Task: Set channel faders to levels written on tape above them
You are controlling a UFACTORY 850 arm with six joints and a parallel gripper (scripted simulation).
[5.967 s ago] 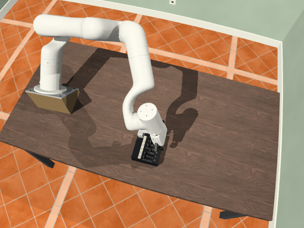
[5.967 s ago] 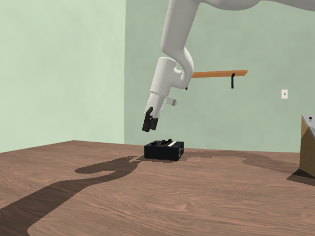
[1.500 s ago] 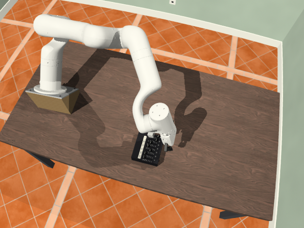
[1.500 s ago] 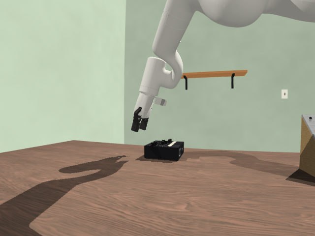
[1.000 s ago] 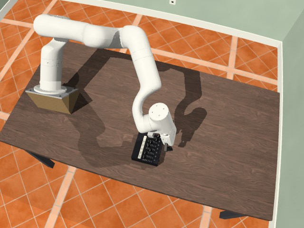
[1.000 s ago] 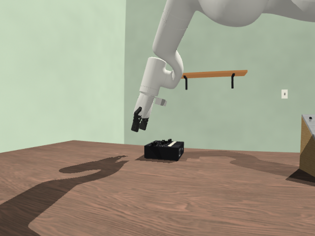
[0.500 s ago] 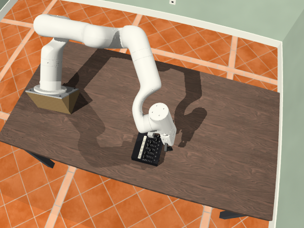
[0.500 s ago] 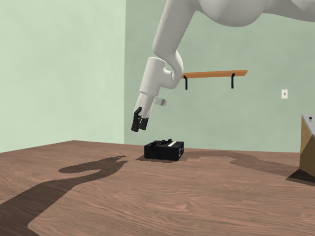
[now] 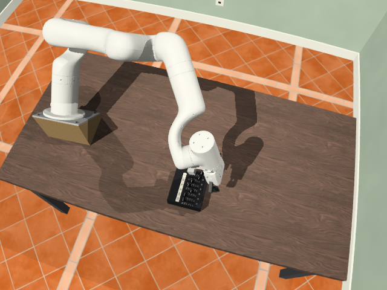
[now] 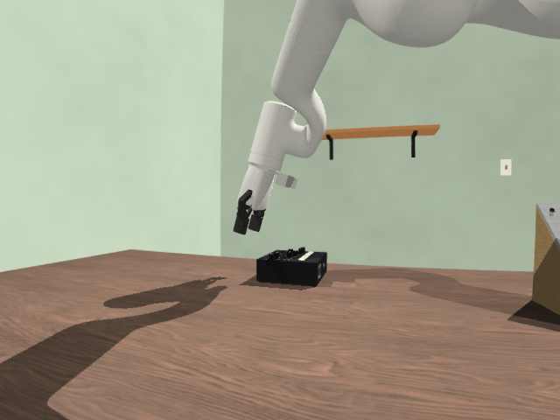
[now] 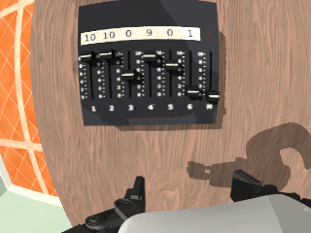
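The black lighting desk lies on the wooden table. In the wrist view a pale tape strip across its top reads 10, 10, 0, 9, 0, 1. Fader 1, fader 2 and fader 4 sit near the top of their slots. Fader 5 is a little lower and fader 3 is near the middle. Fader 6 and the master fader are low. My gripper is open and empty, hanging above the table just off the desk's number-row side.
The arm's base stands on a tan pedestal at one short end of the table. An orange wall shelf hangs behind. The table's front edge runs close to the desk in the top view.
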